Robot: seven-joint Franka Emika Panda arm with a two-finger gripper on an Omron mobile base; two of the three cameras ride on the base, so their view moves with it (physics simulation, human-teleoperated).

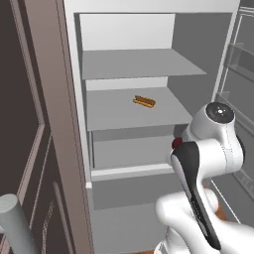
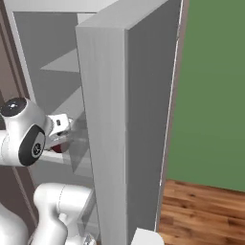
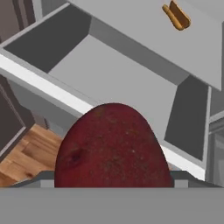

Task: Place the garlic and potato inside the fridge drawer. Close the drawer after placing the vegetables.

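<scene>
while the hand (image 2: 64,139) held the potato (image 3: 113,148) tight between its tips, the red lump hung just above the front edge of the fridge drawer (image 3: 109,72), which stood pulled open. no garlic lay on the drawer floor that could be seen. an orange-brown thing (image 1: 144,101) sat on the shelf (image 1: 134,110) above the drawer. if the hand let go too soon, the potato could hit the drawer's front rim and roll out onto the wood floor (image 3: 24,155) below the drawer.
</scene>
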